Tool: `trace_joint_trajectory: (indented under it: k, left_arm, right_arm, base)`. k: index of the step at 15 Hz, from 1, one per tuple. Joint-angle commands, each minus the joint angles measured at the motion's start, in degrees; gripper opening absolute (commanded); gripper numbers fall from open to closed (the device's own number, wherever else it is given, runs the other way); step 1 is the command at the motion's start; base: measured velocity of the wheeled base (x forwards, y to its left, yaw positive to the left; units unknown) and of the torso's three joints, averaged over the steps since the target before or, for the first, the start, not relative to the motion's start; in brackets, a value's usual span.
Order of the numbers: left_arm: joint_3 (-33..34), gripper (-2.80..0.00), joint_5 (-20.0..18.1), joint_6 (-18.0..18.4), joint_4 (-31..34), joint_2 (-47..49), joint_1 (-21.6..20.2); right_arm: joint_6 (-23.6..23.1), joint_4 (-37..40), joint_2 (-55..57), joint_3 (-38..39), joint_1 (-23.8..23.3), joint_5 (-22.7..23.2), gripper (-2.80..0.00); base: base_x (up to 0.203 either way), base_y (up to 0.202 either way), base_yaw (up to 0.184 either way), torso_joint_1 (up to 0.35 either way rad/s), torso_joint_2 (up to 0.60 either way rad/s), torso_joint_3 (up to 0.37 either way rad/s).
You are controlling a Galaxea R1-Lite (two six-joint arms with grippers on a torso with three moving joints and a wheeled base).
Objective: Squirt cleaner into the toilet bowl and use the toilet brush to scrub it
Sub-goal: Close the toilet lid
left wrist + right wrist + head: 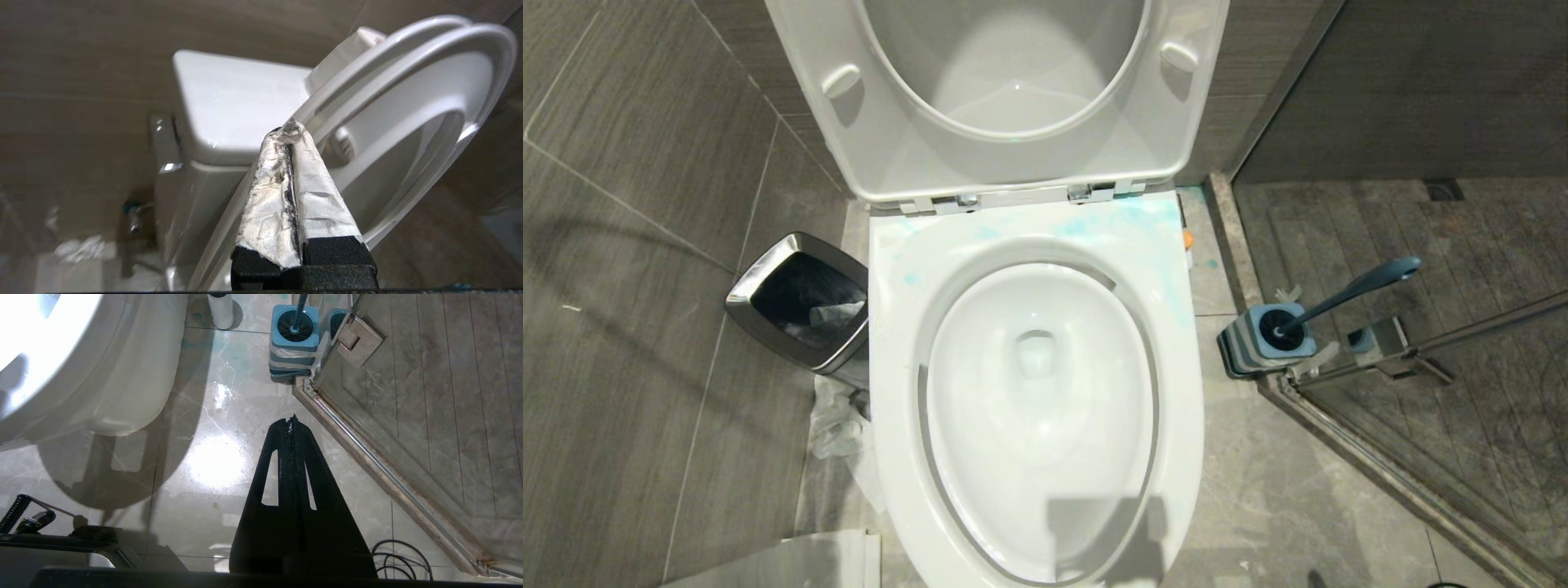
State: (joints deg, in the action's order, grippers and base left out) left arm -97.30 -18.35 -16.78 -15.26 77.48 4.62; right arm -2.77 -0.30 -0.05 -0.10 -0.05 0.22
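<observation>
- Head view: the toilet bowl [1037, 392] lay open at centre, seat and lid [1005, 90] raised against the far wall, pale blue smears of cleaner [1094, 222] across its far rim by the chrome hinges. The bowl held only clear water. To its right the toilet brush [1347, 294] stood in its holder [1262, 341], handle leaning right towards the shower door. To its left the waste bin [800, 306] held what looked like crumpled wrapping, though its dark inside was hard to read. Neither arm showed here.
- Left wrist view: the left pincer [292, 134], fingers wrapped in white tape, was closed tight with nothing between them, pointing at the raised seat and the cistern [233, 106] beyond.
- Right wrist view: the right pincer [291, 424] was closed and empty, hanging above the floor, well short of the brush in its blue-topped holder.
- Judgement: a white bottle, likely the cleaner, stood on the floor between the toilet and the brush holder, so fetching it came first; the pincer would need opening before any grasp, and the squirt should go under the rim, not onto it.
</observation>
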Motion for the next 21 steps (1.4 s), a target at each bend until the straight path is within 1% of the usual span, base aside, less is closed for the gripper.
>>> trace_joint_trajectory:
  k: [1,3,5,7,11,13,16,19,21]
  left_arm:
    - [-4.11,-2.80,-1.91,-0.37,-1.53,4.70,-0.31]
    - [-7.10,-2.80,-2.20,0.17,-1.73,7.29,-0.07]
    - [-7.55,-2.80,-2.07,2.18,-3.60,8.85,0.83]
    - [-7.71,-2.80,-1.80,2.60,-6.66,10.22,1.17]
    - [-8.43,-2.80,-1.18,3.85,-7.14,11.21,1.18]
    - [-8.36,-2.80,-0.90,3.86,-7.06,11.29,1.09]
    - [-8.57,-2.80,2.36,3.77,-7.06,11.67,0.05]
    - [-10.13,-2.80,2.04,2.47,-6.80,13.20,0.30]
    - [-12.27,-2.80,2.08,2.55,-6.82,15.01,1.39]
  right_arm:
    - [-0.05,-0.05,0.05,0.01,0.02,0.04,-2.80]
    - [-0.05,-0.05,0.05,0.01,0.04,0.04,-2.80]
    - [-0.05,-0.05,0.05,0.01,0.05,0.04,-2.80]
    - [-0.05,-0.05,0.05,0.01,0.05,0.04,-2.80]
    - [-0.05,-0.05,0.05,0.01,0.04,0.04,-2.80]
    - [-0.05,-0.05,0.05,0.01,0.05,0.04,-2.80]
    - [-0.05,-0.05,0.05,0.01,-0.01,0.04,-2.80]
    - [-0.05,-0.05,0.05,0.01,0.05,0.04,-2.80]
    - [-0.05,-0.05,0.05,0.01,0.03,0.04,-2.80]
  base:
    - [0.000,0.000,0.000,0.000,0.00,0.000]
    - [0.000,0.000,0.000,0.000,0.00,0.000]
    - [0.000,0.000,0.000,0.000,0.00,0.000]
    - [0.000,0.000,0.000,0.000,0.00,0.000]
    - [0.000,0.000,0.000,0.000,0.00,0.000]
    - [0.000,0.000,0.000,0.000,0.00,0.000]
    - [0.000,0.000,0.000,0.000,0.00,0.000]
    - [0.000,0.000,0.000,0.000,0.00,0.000]
    - [0.000,0.000,0.000,0.000,0.00,0.000]
